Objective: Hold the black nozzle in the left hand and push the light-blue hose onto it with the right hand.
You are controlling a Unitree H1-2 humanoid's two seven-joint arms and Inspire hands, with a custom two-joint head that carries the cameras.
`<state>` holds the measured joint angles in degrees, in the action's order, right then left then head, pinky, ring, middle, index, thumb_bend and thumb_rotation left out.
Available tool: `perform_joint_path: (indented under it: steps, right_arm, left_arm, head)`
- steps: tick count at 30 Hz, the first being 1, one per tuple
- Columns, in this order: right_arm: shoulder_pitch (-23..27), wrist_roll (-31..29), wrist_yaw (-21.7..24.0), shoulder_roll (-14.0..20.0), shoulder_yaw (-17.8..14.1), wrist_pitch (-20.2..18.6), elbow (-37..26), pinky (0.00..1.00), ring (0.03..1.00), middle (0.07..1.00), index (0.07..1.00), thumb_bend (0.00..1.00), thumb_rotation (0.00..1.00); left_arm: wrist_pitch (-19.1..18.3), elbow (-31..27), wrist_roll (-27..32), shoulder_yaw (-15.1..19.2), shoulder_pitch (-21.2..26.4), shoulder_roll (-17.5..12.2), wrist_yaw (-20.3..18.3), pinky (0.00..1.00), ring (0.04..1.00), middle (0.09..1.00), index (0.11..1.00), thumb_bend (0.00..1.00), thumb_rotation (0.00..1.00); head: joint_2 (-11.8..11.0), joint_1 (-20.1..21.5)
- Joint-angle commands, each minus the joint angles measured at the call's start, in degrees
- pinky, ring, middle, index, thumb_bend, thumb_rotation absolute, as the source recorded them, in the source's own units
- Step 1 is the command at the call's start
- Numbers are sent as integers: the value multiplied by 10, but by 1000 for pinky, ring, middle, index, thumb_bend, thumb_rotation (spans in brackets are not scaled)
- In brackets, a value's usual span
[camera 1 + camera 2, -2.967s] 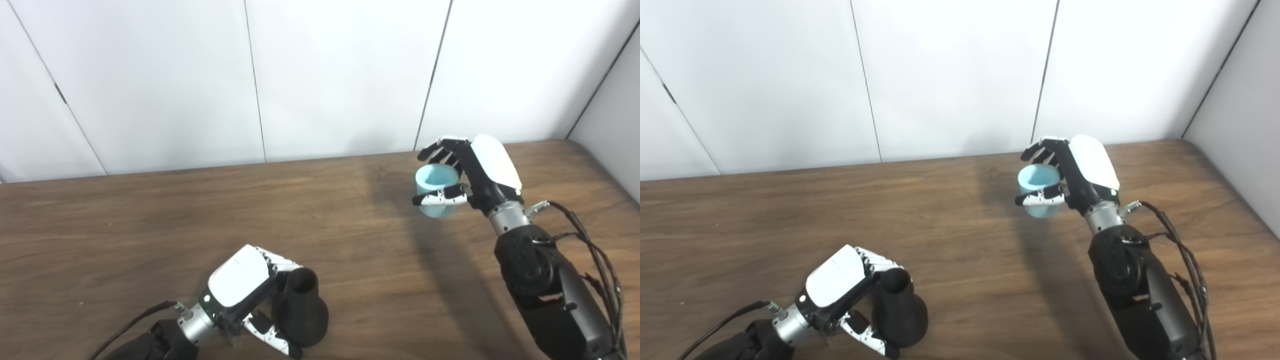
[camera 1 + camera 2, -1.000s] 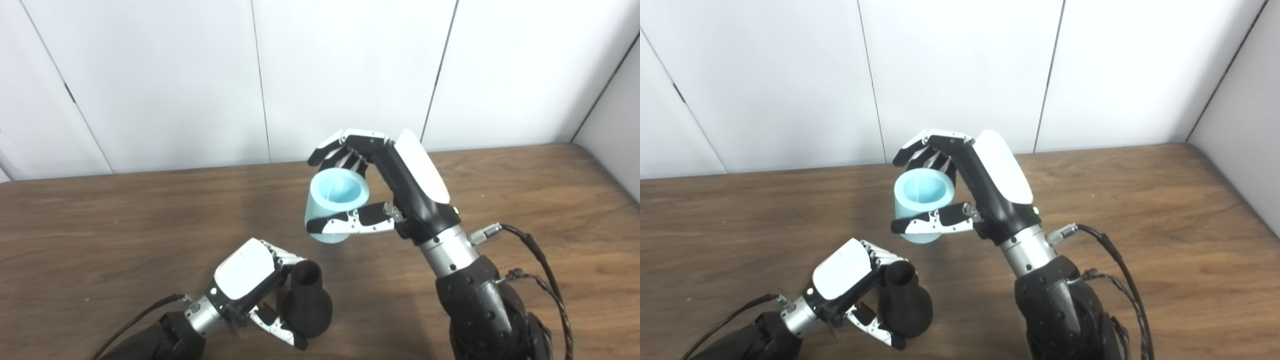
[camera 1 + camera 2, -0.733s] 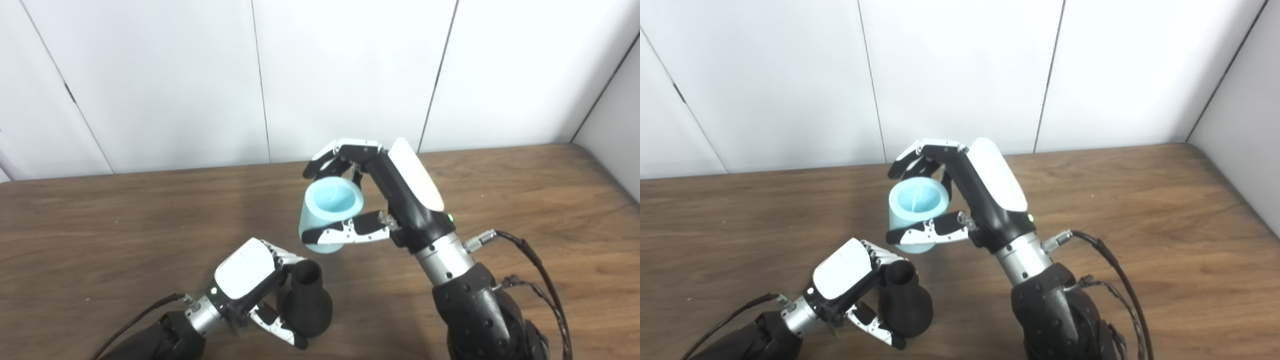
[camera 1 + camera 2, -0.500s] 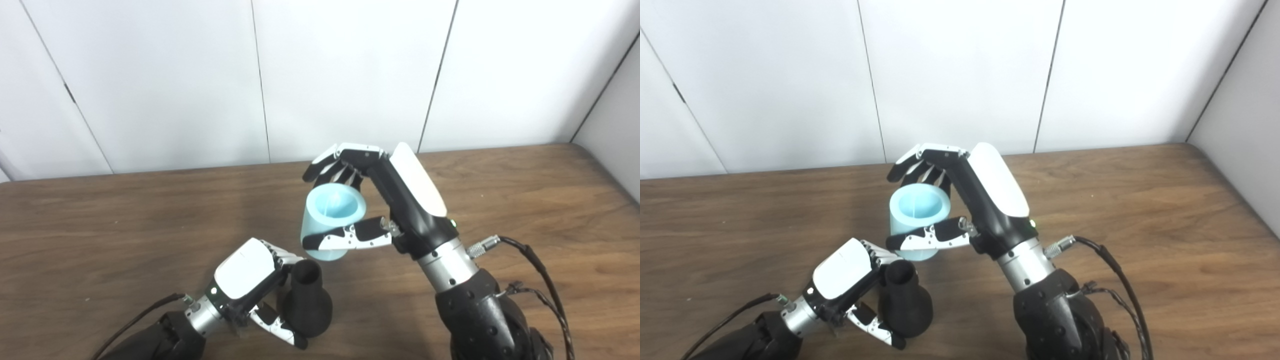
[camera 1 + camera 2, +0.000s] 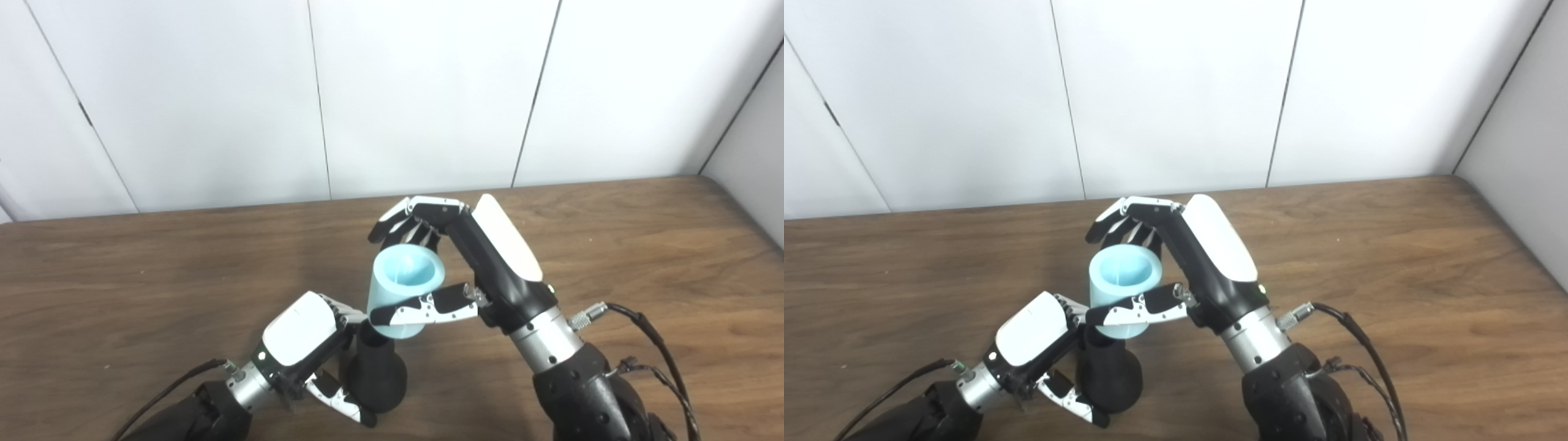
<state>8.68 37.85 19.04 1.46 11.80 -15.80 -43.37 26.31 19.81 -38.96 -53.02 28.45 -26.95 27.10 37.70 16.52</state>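
A wooden table [image 5: 122, 288] holds 1 black nozzle [image 5: 376, 376] and, above it, 1 light-blue hose [image 5: 401, 288], with 2 robot hands at work. The nozzle, the landmark here, stands upright near the table's front edge. The left hand [image 5: 306, 349], just left of the nozzle, is wrapped around it, fingers behind and thumb in front. The right hand [image 5: 471, 269], above and right of the nozzle, grips the short hose between fingers and thumb, open end up. The hose's lower end now sits over the nozzle's neck, hiding its mouth. Half a second earlier the hose hung just above and clear of the nozzle; the right hand has since lowered it. The left hand has not moved.
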Motion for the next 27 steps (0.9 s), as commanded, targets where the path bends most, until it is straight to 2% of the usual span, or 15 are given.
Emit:
perform_joint_path:
  steps: [1, 3, 8, 10, 12, 20, 27]
  right_arm:
    - [6, -11, -15, -2, 2, 25, -3, 269, 378, 498, 538, 509, 0]
    - [4, -16, -15, 0, 1, 29, 2, 264, 376, 498, 539, 509, 0]
    - [2, -17, -11, 7, 5, 34, 10, 260, 374, 492, 543, 509, 0]
    - [0, -15, -17, 5, 10, 40, 18, 257, 370, 489, 546, 508, 0]
    - [-2, -14, -23, 3, 15, 48, 28, 254, 367, 484, 548, 507, 0]
    - [1, -10, -52, 6, 26, 92, 71, 257, 361, 480, 547, 507, 0]
    - [4, -12, -67, 7, 27, 114, 95, 255, 361, 483, 548, 507, 0]
  left_arm:
    - [6, 38, 8, -28, -66, 33, 3, 205, 274, 424, 509, 518, 0]
    - [6, 36, 6, -25, -68, 34, 1, 179, 240, 463, 487, 523, 0]
    - [6, 29, 2, -20, -73, 36, -3, 172, 237, 394, 506, 515, 0]
    - [6, 28, 1, -18, -75, 37, -5, 162, 224, 452, 488, 522, 0]
    - [6, 28, -2, -15, -77, 38, -3, 147, 205, 468, 482, 524, 0]
    - [6, 30, -4, -14, -81, 37, 4, 155, 218, 473, 481, 524, 0]
    - [6, 33, -7, -20, -82, 37, 12, 146, 203, 472, 480, 525, 0]
  head:
    - [0, 0]
    - [1, -2]
    - [3, -10]
    - [0, -13]
    - [-2, -14]
    - [-7, -18]
    - [-10, -19]
